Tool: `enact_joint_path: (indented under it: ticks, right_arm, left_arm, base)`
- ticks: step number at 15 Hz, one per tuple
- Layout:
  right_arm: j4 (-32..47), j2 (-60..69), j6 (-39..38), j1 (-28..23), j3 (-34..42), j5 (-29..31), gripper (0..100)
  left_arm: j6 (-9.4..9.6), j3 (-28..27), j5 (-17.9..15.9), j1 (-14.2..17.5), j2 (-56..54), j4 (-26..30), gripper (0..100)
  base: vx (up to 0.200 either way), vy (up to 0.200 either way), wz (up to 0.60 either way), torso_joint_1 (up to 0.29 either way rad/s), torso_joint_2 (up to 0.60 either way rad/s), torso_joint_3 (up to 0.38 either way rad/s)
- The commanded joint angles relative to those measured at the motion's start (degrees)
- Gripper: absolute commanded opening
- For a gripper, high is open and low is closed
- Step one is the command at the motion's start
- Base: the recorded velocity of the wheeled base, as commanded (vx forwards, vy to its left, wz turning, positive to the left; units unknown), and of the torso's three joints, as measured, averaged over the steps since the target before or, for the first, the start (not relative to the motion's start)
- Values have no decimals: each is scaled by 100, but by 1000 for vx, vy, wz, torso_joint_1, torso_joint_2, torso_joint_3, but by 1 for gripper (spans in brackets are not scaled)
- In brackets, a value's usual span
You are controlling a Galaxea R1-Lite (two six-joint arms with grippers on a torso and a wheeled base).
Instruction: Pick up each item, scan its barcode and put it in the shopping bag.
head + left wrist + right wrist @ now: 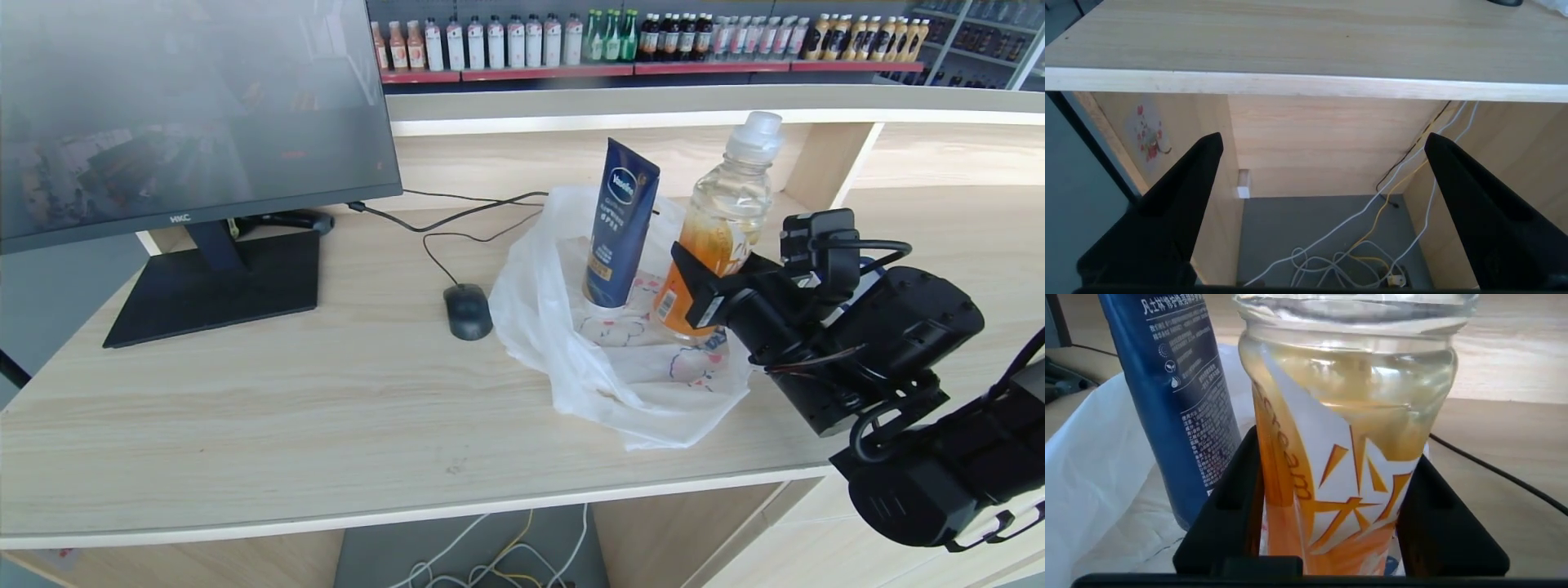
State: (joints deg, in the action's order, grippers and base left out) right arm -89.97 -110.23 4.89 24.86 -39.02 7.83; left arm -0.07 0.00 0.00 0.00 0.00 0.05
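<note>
Here the right gripper (pixel 695 287) clamps an upright, part-full orange drink bottle (pixel 728 214) over the white shopping bag (pixel 645 396). A blue tube (pixel 620 220) stands in the bag just left of the gripper. The left gripper (pixel 1323 214) gapes wide, holding nothing.

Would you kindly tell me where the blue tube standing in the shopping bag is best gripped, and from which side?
Grip the blue tube around its mid-body, probably from the robot's left: it stands upright on its cap, its top flattens to a thin crimp, and the bottle, held by the right gripper, crowds its right side.
</note>
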Motion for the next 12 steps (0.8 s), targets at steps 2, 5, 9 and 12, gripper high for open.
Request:
enact_joint_path:
  ticks: [2,5,9,12]
  right_arm:
    - [-3,-87,-5,10,9,0,0]
    - [-3,-95,-5,10,9,0,0]
    - [-3,-95,-58,10,9,0,100]
    - [-3,89,-93,2,0,8,100]
  left_arm:
    - [-1,0,0,0,0,-5,100]
    - [-1,0,0,0,0,-5,100]
    - [-1,0,0,0,0,-5,100]
    - [-1,0,0,0,0,4,100]
  base:
    - [0,0,0,0,0,0]
    - [0,0,0,0,0,0]
    - [0,0,0,0,0,0]
    - [0,0,0,0,0,0]
